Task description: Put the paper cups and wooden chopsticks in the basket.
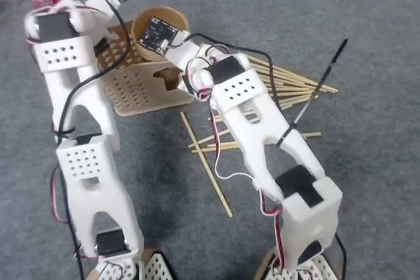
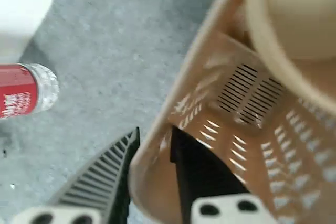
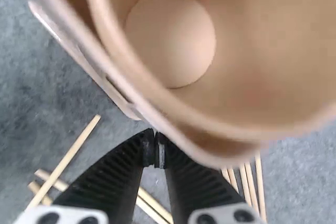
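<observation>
The tan paper cup, at upper left over the beige plastic basket that the left end effector is closing on, could be knocked out if the closed right end effector is snagged on its rim.

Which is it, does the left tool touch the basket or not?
Touching. The left wrist view shows the left tool closing on the wall of the basket, one finger on each side.
</observation>
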Available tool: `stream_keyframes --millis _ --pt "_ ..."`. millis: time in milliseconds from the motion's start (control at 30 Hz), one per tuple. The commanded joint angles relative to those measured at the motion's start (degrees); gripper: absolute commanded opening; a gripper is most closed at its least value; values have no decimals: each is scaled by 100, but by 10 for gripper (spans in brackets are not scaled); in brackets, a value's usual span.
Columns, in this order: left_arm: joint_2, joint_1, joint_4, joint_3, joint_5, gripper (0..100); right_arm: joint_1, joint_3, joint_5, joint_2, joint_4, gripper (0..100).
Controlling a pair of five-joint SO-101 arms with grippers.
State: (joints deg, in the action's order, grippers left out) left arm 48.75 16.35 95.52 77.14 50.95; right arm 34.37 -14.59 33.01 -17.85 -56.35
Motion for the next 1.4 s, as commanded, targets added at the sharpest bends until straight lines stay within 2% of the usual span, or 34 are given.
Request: stream_keyframes --millis 0,133,267,600,833,1100,1367 --pt "-255 -123 448 189 44 10 -119 -53 35 -75 532 7" --pt "-580 -70 519 119 35 10 -286 -53 35 -330 1051 7" --pt "-1116 -70 519 -558 35 9 -356 -62 35 -523 1490 7" --pt "-3314 -941 519 -3275 35 9 -330 -62 35 -954 2123 7" --pt "-4141 -1398 519 -4110 26 9 -163 -88 35 -954 2079 7" --pt "-4176 -809 519 -4066 35 10 -154 -440 35 -910 1604 7" --pt "-4132 -97 448 -4092 211 12 -145 -484 44 -268 1059 7"
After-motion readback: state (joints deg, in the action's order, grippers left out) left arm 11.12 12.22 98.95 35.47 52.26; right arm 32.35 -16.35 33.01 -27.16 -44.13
